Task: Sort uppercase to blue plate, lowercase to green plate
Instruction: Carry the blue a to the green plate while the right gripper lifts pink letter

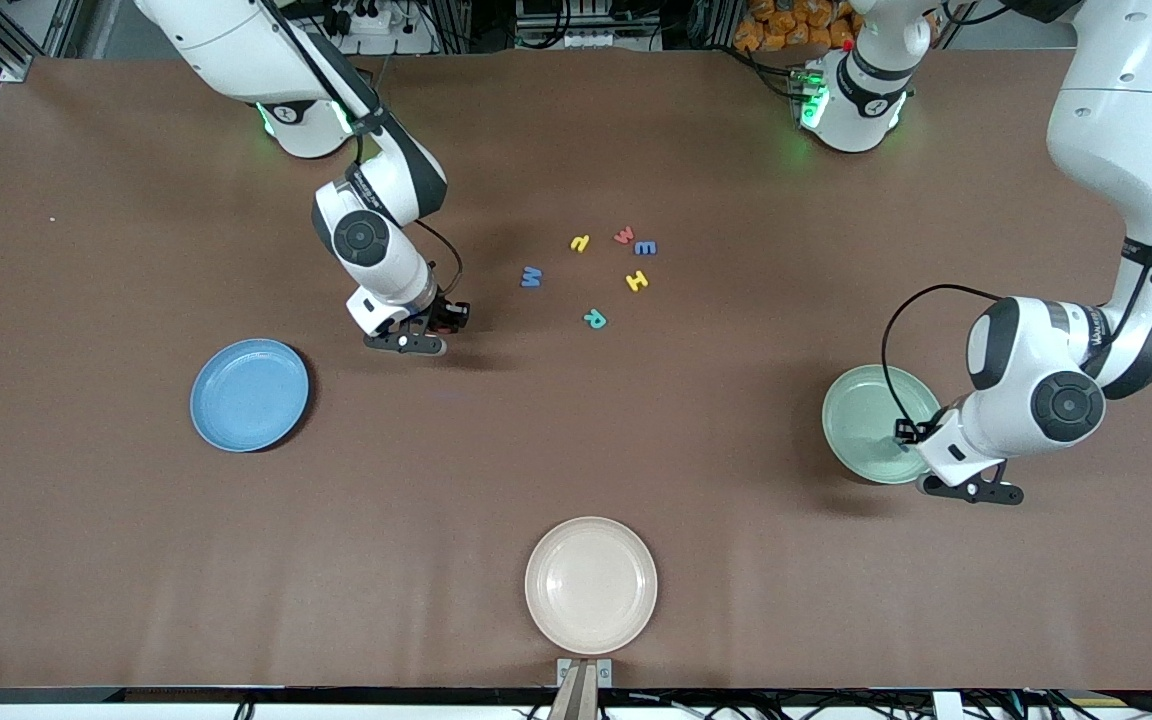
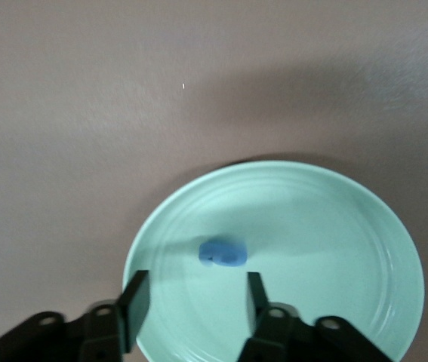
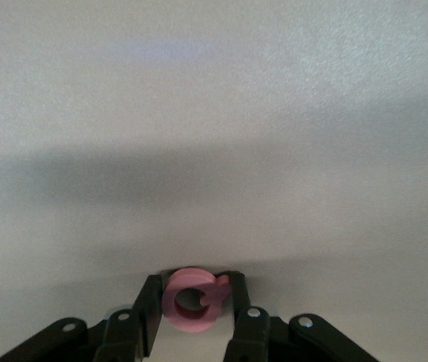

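My right gripper is shut on the red Q, an uppercase letter, and hangs over bare table between the blue plate and the loose letters. My left gripper is open over the green plate, and a blue lowercase letter lies on the plate just off the fingertips. In the front view this gripper is over the green plate's edge. On the table lie blue M, yellow H, teal R, yellow n, red w and a blue m-shaped letter.
A cream-white plate sits at the table edge nearest the front camera, midway between the arms. The left arm's elbow hangs beside the green plate. Brown table surrounds all three plates.
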Motion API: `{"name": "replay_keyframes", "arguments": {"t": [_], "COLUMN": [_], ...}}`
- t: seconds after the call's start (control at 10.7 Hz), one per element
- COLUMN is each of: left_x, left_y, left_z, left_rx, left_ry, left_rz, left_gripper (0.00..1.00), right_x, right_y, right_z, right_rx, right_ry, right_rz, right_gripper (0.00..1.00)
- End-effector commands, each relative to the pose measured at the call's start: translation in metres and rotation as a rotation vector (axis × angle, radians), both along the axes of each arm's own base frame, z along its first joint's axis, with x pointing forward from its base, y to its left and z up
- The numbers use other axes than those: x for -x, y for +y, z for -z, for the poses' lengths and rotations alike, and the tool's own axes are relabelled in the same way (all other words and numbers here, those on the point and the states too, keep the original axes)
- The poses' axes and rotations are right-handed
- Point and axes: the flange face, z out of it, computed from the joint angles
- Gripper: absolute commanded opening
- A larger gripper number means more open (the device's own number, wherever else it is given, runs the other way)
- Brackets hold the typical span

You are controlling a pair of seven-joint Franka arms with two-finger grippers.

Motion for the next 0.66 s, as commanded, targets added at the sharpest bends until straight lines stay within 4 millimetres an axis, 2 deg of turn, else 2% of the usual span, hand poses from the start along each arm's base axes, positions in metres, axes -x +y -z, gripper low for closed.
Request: {"name": "replay_keyframes", "arguments": {"t": [0.0, 0.09, 0.28, 0.47, 0.56], "left_x": [-0.008, -0.007, 0.007, 0.028, 0.039], "left_y": [-0.010, -0.025, -0.072, -0.127, -0.149], "left_z": [-0.034, -0.057, -0.094, -0.123, -0.138], "left_rx": [-0.004, 0.000, 0.018, 0.042, 0.061], "left_ry": [-0.048, -0.070, -0.052, -0.026, -0.017], "left_rz": [0.084, 0.117, 0.189, 0.222, 0.132], "left_gripper": [1.00, 1.00, 1.00, 1.00, 1.00], "right_x": [-0.013, -0.013, -0.022, -0.040, -0.053], "right_y": [0.003, 0.001, -0.012, -0.045, -0.066], "right_z": [-0.010, -0.009, -0.010, -0.011, -0.015], "right_rx": [0.030, 0.037, 0.063, 0.060, 0.065], "right_ry": [0.002, -0.001, -0.021, -0.025, -0.017], "right_rz": [-0.025, -0.034, -0.079, -0.121, -0.140], "right_gripper": [0.39, 0.39, 0.39, 0.39, 0.39]}}
